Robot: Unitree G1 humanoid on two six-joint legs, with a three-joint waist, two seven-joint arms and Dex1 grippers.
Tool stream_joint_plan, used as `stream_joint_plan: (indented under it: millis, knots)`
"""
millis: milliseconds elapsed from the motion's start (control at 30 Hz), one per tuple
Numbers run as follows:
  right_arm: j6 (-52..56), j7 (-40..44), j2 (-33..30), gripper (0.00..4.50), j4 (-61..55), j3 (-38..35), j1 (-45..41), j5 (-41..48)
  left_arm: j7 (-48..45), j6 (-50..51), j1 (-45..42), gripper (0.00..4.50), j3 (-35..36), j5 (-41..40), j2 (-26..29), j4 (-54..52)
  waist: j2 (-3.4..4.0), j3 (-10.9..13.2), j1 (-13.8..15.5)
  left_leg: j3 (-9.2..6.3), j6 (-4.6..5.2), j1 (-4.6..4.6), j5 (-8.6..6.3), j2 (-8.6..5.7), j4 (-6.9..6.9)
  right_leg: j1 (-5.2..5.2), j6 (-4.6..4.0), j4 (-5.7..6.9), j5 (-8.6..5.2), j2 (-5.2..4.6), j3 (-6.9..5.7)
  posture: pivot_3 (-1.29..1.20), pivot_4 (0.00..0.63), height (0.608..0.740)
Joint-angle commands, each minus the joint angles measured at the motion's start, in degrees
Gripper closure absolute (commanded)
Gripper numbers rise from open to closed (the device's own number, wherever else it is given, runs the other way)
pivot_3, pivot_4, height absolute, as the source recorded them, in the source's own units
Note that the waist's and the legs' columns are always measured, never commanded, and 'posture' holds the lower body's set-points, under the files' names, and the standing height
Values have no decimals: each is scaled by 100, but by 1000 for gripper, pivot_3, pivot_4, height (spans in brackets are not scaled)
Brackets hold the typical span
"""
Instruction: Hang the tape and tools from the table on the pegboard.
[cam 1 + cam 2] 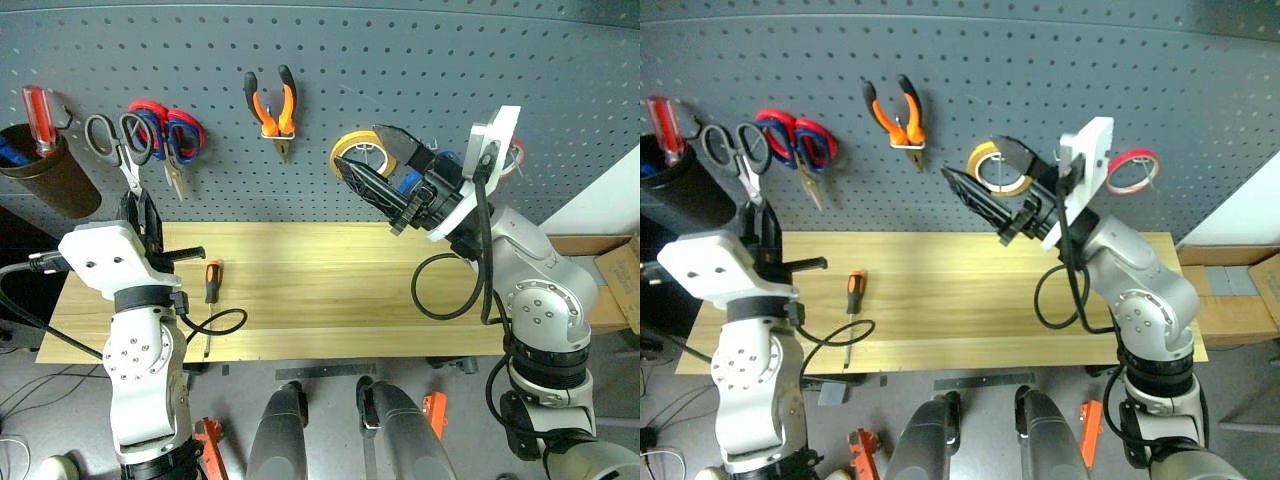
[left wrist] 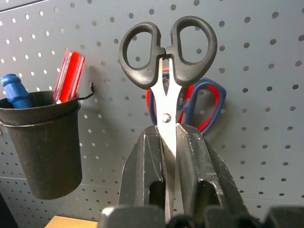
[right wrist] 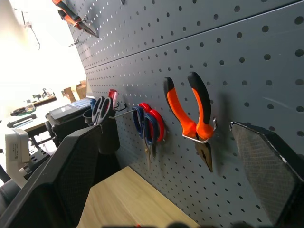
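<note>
Already the orange-handled pliers (image 1: 272, 108) hang on the pegboard (image 1: 400, 60), and the left fingers (image 2: 164, 156) pinch the black scissors (image 2: 166, 61) by the blades, handles raised just before the board's hooks near the red-and-blue scissors (image 1: 172, 135). Left of the right arm's widely spread, empty fingers (image 1: 385, 165), the slim screwdriver (image 1: 210, 290) lies on the worktop (image 1: 330, 290), so it looks yet to be hung; I cannot tell where the blue tape stands.
</note>
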Motion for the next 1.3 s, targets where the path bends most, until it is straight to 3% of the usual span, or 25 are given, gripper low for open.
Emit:
stream_joint_plan:
  millis: [33,533,767,1200,1300]
  knots:
    - [-93,-10,-23,0,-232,-47,-19,42,-36,-292,-43,4417,99,-31,94,53,0,0,0,0,0,0,0,0,0,0,0,0,0,0,0,145,308,740]
    - [-63,-93,-44,0,-245,-65,-51,63,-202,-125,-282,4417,115,-301,225,704,0,0,0,-1,0,0,0,1,-1,0,0,-1,0,0,-1,136,311,740]
    - [-99,-10,-57,0,-259,-40,-58,70,-260,-291,-837,4417,230,-329,620,1352,0,0,-5,-3,-1,0,1,1,-2,-1,0,-1,0,0,-5,135,312,740]
    - [-92,-26,-89,0,-272,-73,-49,67,-445,-675,-967,57,156,-387,732,2083,0,0,-9,0,-1,-2,0,2,-7,-1,0,-10,0,-3,-5,120,313,740]
    - [-88,-8,-119,0,-291,-67,-16,65,-415,-420,-643,24,34,-384,582,1892,0,0,-15,2,-1,-2,0,2,-8,-1,0,-11,0,-3,-3,119,314,740]
